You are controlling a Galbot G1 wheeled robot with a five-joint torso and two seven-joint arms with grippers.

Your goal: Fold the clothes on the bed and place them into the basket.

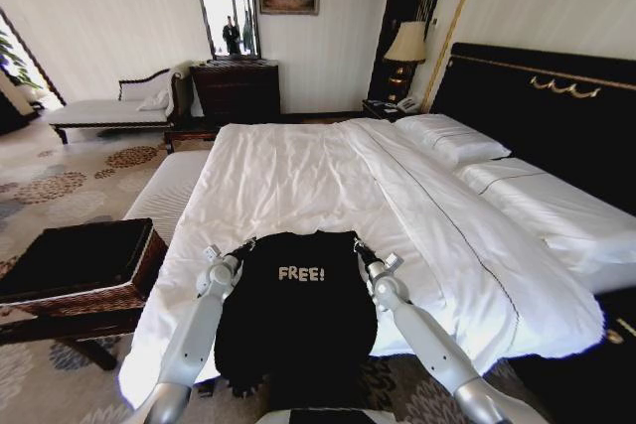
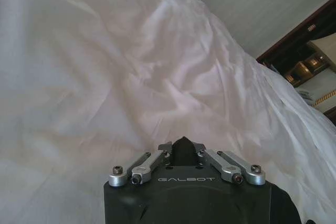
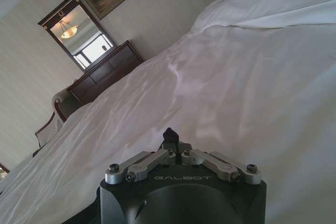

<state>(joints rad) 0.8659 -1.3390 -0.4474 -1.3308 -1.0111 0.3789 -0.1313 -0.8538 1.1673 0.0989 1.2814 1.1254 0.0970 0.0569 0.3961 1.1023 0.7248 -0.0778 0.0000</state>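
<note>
Head view puts the black soft top with white "FREE!" lettering point(image 1: 298, 305) at the lower centre of the frame, its upper part spread on the foot of the very large white-sheeted bed point(image 1: 328, 186) and its lower part hanging over the near edge toward the carpet. You have both arms on it at once: the left gripper point(image 1: 244, 244) sits at the top's upper left corner and the right gripper point(image 1: 359, 246) at its upper right corner, so the shoulder line stays level and taut between them. That symmetric placement looks meant to let you carry the shoulders evenly for a clean fold instead of bunching one side.

Left wrist view shows the left gripper point(image 2: 182, 148) with its linkages drawn in and a nub of black cloth between its still-closing fingertips, white sheet beyond. Right wrist view shows the right gripper point(image 3: 170, 139) already closed down on a small peak of black fabric. Both grippers are on the edge only, so I judge a quick pull could slip the cloth free.

Your low rectangular brown wicker basket with black lining point(image 1: 75, 260) waits at the left of the frame, just beside the bed's corner, nothing visible in it. The fold has not yet taken shape.
</note>
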